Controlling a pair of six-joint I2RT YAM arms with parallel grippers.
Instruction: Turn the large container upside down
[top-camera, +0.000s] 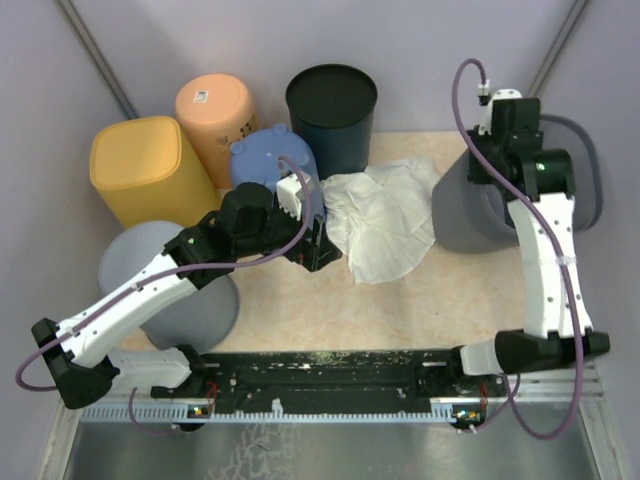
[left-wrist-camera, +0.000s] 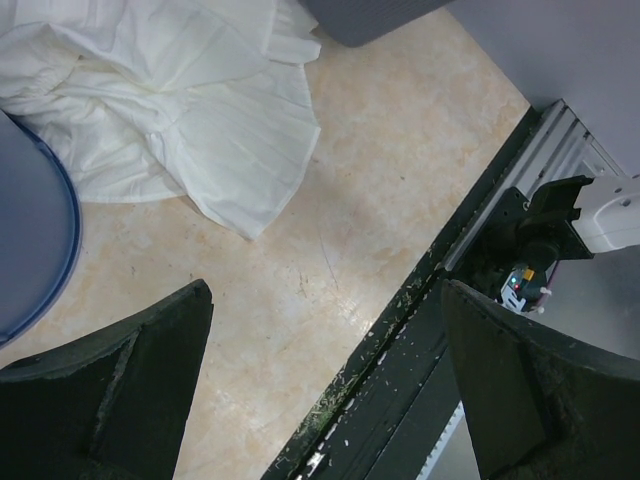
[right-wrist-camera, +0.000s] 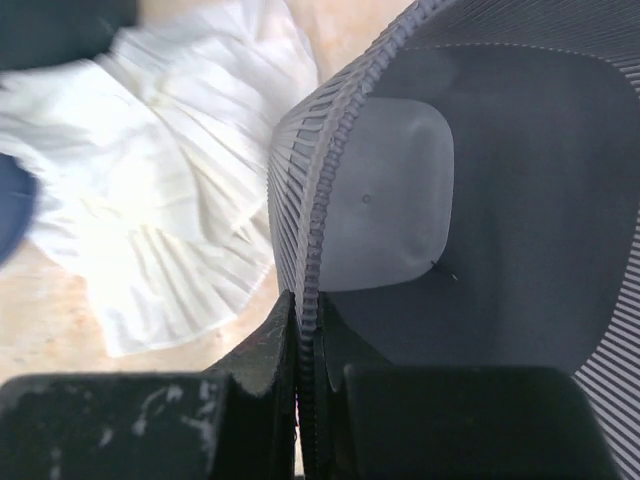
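No words or numbers can be read in any of the views. The round peach-orange plastic tub (top-camera: 215, 112) at the back of the desk (top-camera: 400, 310) has a small white sticker (top-camera: 204, 97) on its top face. The dark marks on the sticker are too tiny to make out.
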